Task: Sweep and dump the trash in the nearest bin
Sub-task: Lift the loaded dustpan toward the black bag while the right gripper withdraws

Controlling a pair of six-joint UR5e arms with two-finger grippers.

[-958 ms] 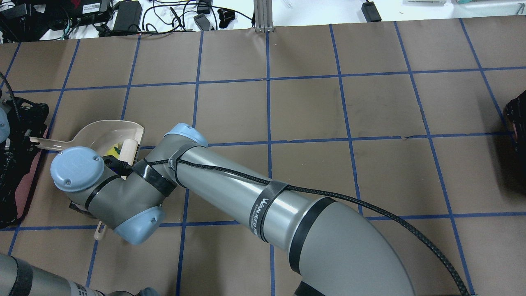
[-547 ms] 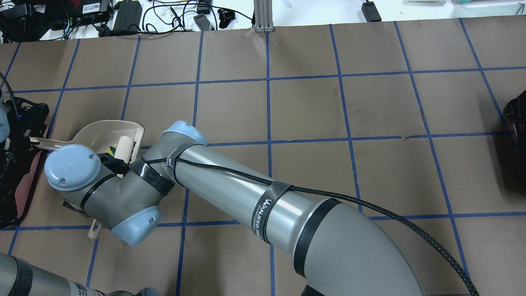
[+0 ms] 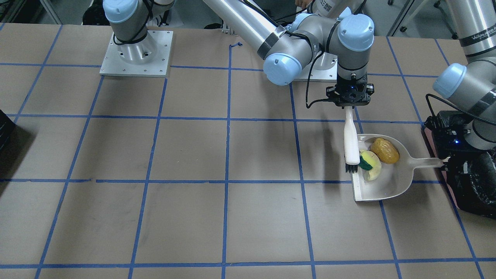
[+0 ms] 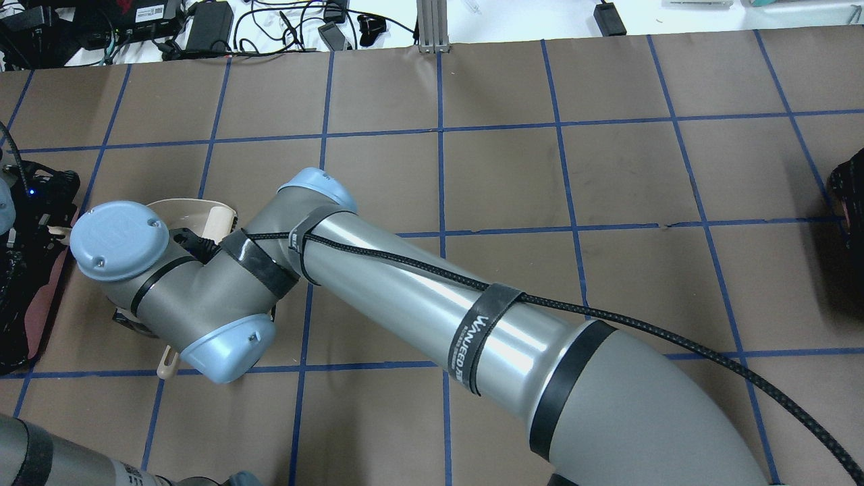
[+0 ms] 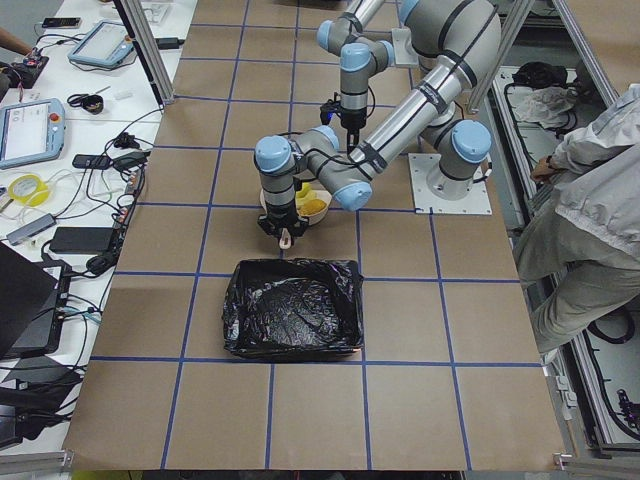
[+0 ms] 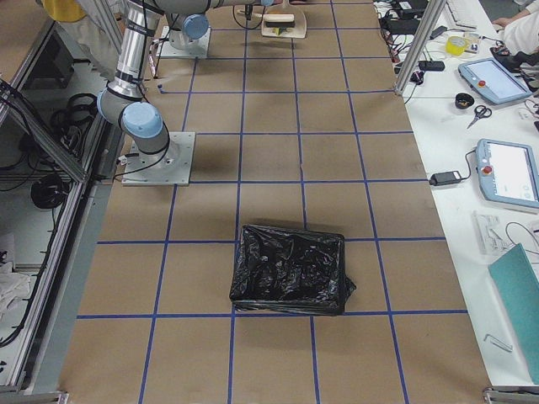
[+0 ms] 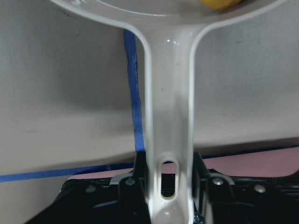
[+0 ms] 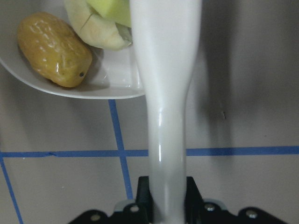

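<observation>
The trash lies in a cream dustpan [image 3: 387,186]: an orange-brown lump [image 3: 384,150], a yellow-and-green sponge piece [image 3: 365,160] and a pale scrap [image 3: 373,173]. My left gripper [image 3: 445,161] is shut on the dustpan handle [image 7: 168,116]. My right gripper [image 3: 350,104] is shut on a white brush [image 3: 351,139]; its black bristles [image 3: 351,168] sit at the pan's open edge, beside the sponge. The right wrist view shows the brush handle [image 8: 166,116], the lump [image 8: 53,49] and the scrap [image 8: 96,30]. The bin [image 3: 474,186], pink-sided with a black bag, stands just behind the left gripper.
In the overhead view my right arm [image 4: 405,297] crosses the table and hides most of the dustpan [image 4: 182,208]. The bin [image 5: 290,305] shows whole in the exterior left view. A second black-bagged container [image 6: 290,269] stands at the table's opposite end. A person [image 5: 590,200] stands beside the robot.
My right wrist and the brush have risen a little, and now cover more of the pan in the overhead view. The dustpan and left gripper have stayed put.
</observation>
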